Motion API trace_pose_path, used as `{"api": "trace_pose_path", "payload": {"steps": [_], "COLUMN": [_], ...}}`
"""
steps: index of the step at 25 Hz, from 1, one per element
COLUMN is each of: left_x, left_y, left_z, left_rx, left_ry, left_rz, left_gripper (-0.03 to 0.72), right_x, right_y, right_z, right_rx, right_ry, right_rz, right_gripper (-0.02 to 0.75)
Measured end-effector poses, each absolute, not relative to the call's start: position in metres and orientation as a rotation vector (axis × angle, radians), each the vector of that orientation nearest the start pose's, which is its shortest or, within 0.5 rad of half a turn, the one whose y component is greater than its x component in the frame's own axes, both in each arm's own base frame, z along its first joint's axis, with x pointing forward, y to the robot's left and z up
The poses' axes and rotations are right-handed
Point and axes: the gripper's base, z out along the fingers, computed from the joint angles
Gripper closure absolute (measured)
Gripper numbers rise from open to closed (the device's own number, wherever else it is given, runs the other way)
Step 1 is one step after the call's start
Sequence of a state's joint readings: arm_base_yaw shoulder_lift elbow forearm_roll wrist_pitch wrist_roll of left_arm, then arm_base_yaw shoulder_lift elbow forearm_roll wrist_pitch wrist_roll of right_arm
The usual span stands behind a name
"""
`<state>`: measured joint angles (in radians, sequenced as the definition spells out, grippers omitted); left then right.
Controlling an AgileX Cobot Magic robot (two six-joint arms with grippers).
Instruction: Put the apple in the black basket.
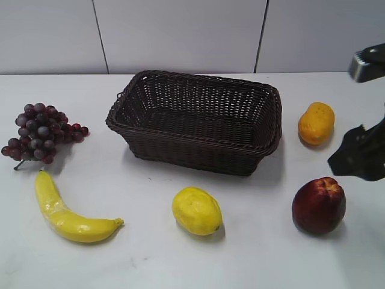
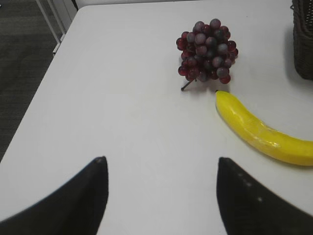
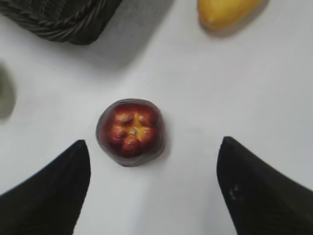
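Note:
The dark red apple [image 1: 319, 205] sits on the white table at the front right, right of the lemon. In the right wrist view the apple [image 3: 130, 132] lies just ahead of my open right gripper [image 3: 154, 147], nearer its left finger, dimpled top up. The black basket [image 1: 195, 120] stands empty at the table's middle; one corner [image 3: 63, 17] shows in the right wrist view. The right gripper [image 1: 360, 158] hangs at the right edge, above and right of the apple. My left gripper [image 2: 161, 164] is open and empty over bare table.
A yellow lemon [image 1: 197, 211] lies in front of the basket. An orange-yellow oval fruit [image 1: 316, 123] lies right of the basket. Purple grapes [image 1: 41, 132] and a banana [image 1: 67, 212] lie at the left. The table's left edge shows in the left wrist view [image 2: 44, 73].

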<state>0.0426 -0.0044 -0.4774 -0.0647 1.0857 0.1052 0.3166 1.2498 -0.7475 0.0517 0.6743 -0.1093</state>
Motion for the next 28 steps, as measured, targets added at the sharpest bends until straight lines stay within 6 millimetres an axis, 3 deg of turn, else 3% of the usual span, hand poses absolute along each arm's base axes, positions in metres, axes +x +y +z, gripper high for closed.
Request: {"api": "trace_pose_path", "payload": {"steps": [5, 10, 16, 22, 28], "left_x": [-0.004, -0.004, -0.004, -0.004, -0.004], "left_y": [-0.005, -0.005, -0.005, -0.005, -0.005], "left_z": [0.269, 0.269, 0.269, 0.269, 0.269], "left_rx": [0.069, 0.069, 0.069, 0.069, 0.069], "left_ry": [2.085, 2.085, 2.085, 2.085, 2.085], "left_rz": [0.012, 0.012, 0.012, 0.012, 0.012], "left_gripper": [0.167, 0.167, 0.167, 0.167, 0.167], "right_x": [0.232, 0.247, 0.252, 0.255, 0.267], "right_y": [0.084, 0.089, 0.091, 0.093, 0.098], "right_z": [0.204, 0.178, 0.154, 0.165, 0.220], "right_rx": [-0.570, -0.547, -0.536, -0.567, -0.613], "right_ry": [2.756, 2.781, 2.871, 2.934, 2.909], "right_rz": [0.109, 0.107, 0.095, 0.092, 0.110], "right_gripper": [0.094, 0.079, 0.129, 0.162, 0.162]}}
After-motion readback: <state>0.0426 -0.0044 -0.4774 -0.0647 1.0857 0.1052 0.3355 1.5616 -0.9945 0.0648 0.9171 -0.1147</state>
